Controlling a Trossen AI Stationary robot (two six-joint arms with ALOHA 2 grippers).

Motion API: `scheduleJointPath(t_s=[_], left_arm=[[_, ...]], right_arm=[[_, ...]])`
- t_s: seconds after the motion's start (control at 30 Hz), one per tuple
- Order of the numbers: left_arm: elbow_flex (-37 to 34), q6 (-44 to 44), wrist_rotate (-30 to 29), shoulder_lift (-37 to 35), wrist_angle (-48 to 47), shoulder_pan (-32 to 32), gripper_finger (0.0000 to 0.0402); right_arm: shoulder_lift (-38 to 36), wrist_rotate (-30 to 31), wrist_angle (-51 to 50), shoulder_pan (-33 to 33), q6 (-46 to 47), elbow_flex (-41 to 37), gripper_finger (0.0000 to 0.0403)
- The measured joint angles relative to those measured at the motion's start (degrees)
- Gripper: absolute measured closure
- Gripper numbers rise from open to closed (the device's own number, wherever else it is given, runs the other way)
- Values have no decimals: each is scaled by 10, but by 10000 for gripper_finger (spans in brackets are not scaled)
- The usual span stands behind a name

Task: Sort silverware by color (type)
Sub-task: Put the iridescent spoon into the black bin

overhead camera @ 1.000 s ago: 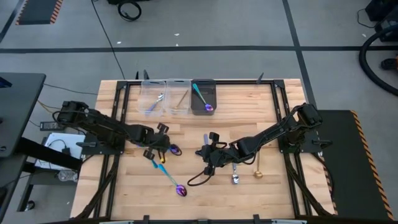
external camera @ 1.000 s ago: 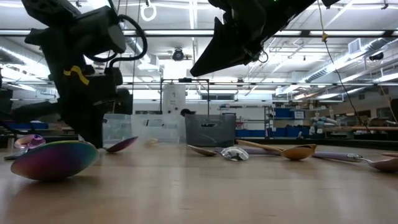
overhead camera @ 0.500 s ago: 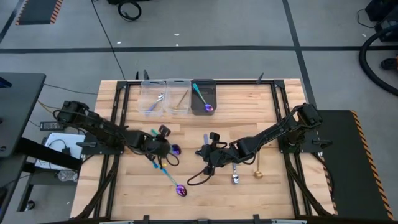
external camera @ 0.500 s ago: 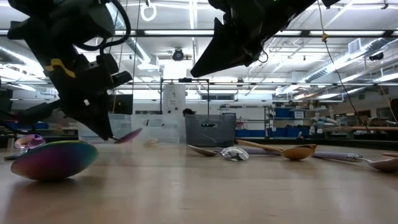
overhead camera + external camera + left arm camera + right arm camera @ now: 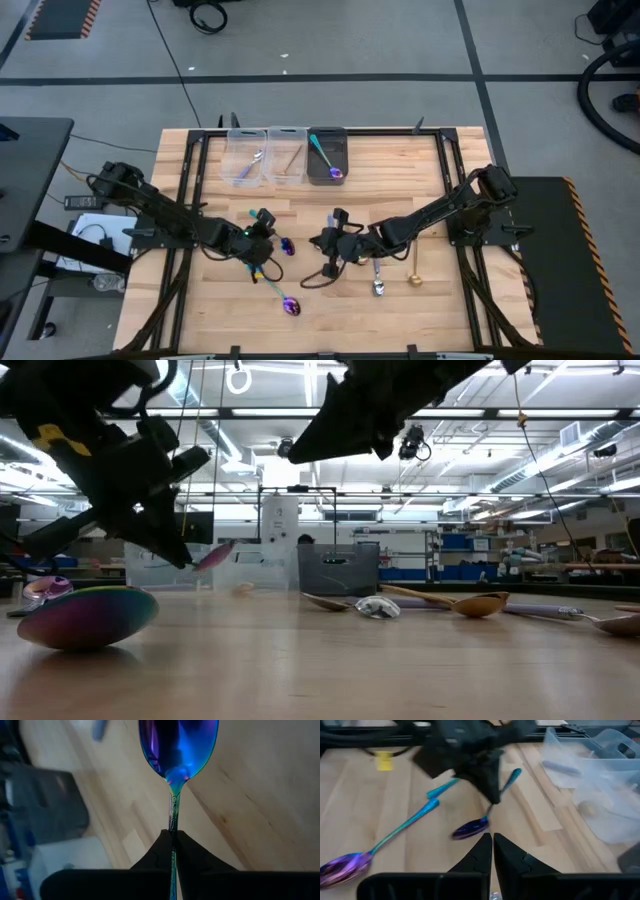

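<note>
Iridescent purple-bowled spoon with a teal-blue handle [image 5: 176, 750] is pinched at the neck by the left gripper [image 5: 262, 228], lifted just left of frame centre, likely bound for the dark bin [image 5: 327, 157] at upper centre; right gripper [image 5: 333, 244] hangs closed, empty, at centre.

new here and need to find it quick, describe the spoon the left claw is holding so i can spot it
Start at the three bins along the wooden table's far edge, then look nearer, left of centre. The left claw pinches an iridescent purple-bowled, teal-handled spoon by its handle; unlike its twin lying flat nearby, it is lifted.
</note>
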Motion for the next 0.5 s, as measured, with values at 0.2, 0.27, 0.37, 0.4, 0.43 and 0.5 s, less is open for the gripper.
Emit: scheduleJointPath(t_s=[0.2,0.27,0.37,0.4,0.43,0.5], left_arm=[[0,100,-47,0,64,-17,389],[0,138,-57,0,79,-18,389],[1,191,-71,0,98,-18,389],[1,210,-72,0,102,-16,389],[1,230,-73,0,105,-15,389],[1,269,-73,0,107,-11,389]], right_arm=[[-3,-77,0,-31,4,0,375],[-9,-98,3,-40,19,0,375],[-15,-114,7,-57,54,1,375],[-16,-119,4,-62,60,1,375],[-16,-125,4,-68,67,1,375],[-16,-143,4,-77,82,1,371]])
